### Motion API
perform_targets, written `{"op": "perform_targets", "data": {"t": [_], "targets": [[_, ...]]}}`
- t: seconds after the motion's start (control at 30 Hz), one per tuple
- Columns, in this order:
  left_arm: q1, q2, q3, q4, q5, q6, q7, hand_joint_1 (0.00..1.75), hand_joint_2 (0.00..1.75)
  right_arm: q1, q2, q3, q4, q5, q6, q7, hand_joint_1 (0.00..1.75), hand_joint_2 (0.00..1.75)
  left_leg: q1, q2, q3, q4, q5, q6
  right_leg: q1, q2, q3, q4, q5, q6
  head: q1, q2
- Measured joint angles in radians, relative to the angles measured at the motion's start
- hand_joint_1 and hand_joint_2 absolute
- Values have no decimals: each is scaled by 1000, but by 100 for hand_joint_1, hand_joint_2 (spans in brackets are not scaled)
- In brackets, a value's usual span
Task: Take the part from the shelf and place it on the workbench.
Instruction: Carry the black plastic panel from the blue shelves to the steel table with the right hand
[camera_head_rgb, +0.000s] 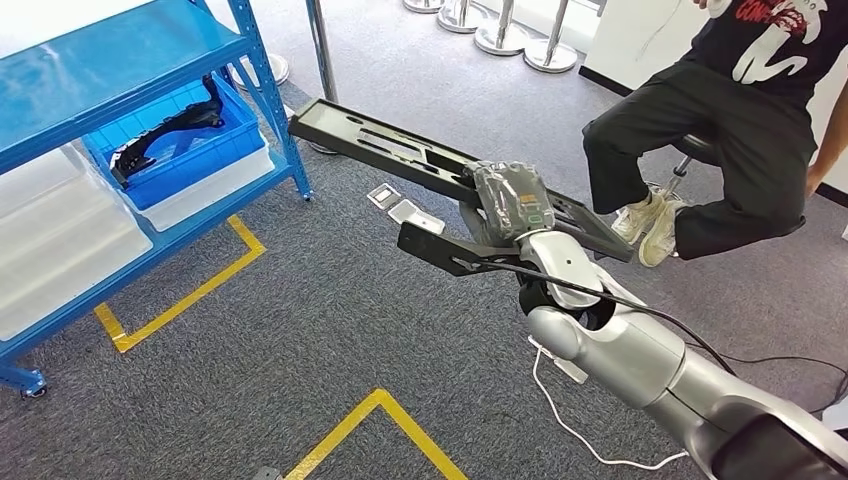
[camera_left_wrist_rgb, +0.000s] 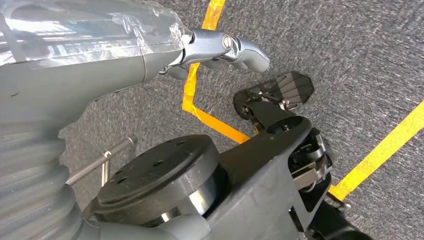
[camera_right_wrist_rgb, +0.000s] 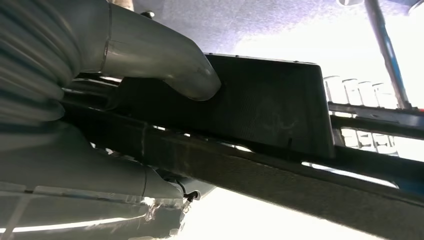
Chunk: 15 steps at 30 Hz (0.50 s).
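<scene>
A: What does the head view give you?

B: The right robot hand (camera_head_rgb: 512, 198), wrapped in clear plastic film, grips a long flat black part (camera_head_rgb: 400, 150) near the middle of its length. The part is held in the air over the grey carpet (camera_head_rgb: 300, 320), running from far left to near right. On the left stands a blue shelf (camera_head_rgb: 130, 60); on its lower level a blue bin (camera_head_rgb: 185, 150) holds another black part (camera_head_rgb: 165, 128), with a white bin under it and more pale bins to the left.

A: Anything else there?

B: Yellow tape lines (camera_head_rgb: 185, 295) on the carpet, and a white cable (camera_head_rgb: 560, 420) trailing near the arm. A person (camera_head_rgb: 730, 120) in black trousers sits on a stool at the far right, close to the held part's near end.

A: And the left wrist view?

B: The left robot hand (camera_left_wrist_rgb: 220, 47) hangs over the carpet; its thumb and fingers hold nothing. The fingers are spread.

A: The right wrist view?

B: Very close in. The grey thumb (camera_right_wrist_rgb: 165, 60) presses on the black part's broad face, the rest of the hand lying under its long edge. So the grasp is firm, and the part sits away from the shelf, carried in the right hand.
</scene>
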Motion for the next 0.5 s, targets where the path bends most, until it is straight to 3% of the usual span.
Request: {"op": "perform_targets", "data": {"t": [0.07, 0.13, 0.23, 0.3, 0.4, 0.43, 0.5], "targets": [[0, 1, 0, 0, 1, 1, -1, 0, 175, -4, 0, 1, 0, -2, -2, -2, 175, 175, 2, 11, -2, 10, -7, -10, -1, -24, 68, -129, 58, 4, 10, 0], [-1, 2, 0, 1, 1, 3, -2, 0, 175, -9, 2, 1, 0, -2, -6, -5, 175, 175, -2, 19, -6, 22, -12, -22, 3, -41, 105, -209, 75, -5, 16, 0], [0, 3, 0, 1, 1, 5, -2, 0, 175, -11, 5, 2, 3, -4, -14, -13, 175, 175, -3, 31, -8, 27, -15, -37, 8, -28, 100, -217, 74, -30, 6, 0], [0, 3, 1, 1, 1, 7, -2, 0, 175, -14, 7, 2, 5, -4, -19, -15, 175, 175, 0, 16, -20, 63, -44, -47, 6, -17, 99, -220, 79, -43, -1, 0], [1, 3, 1, 1, 1, 8, -2, 0, 175, -16, 13, 3, 7, -4, -23, -16, 175, 175, 1, -14, -95, 242, -138, -51, 9, 1, 96, -221, 83, -54, -22, 0], [2, 3, 1, 1, 1, 8, -2, 0, 175, -16, 14, 4, 8, -4, -23, -16, 175, 175, 0, -17, -119, 295, -158, -51, 11, 6, 96, -221, 83, -55, -27, 0], [3, 3, 1, 2, 1, 9, -2, 0, 175, -15, 15, 5, 9, -4, -23, -16, 175, 175, -1, -18, -141, 339, -170, -49, 14, 12, 95, -221, 84, -56, -31, 0]]}}
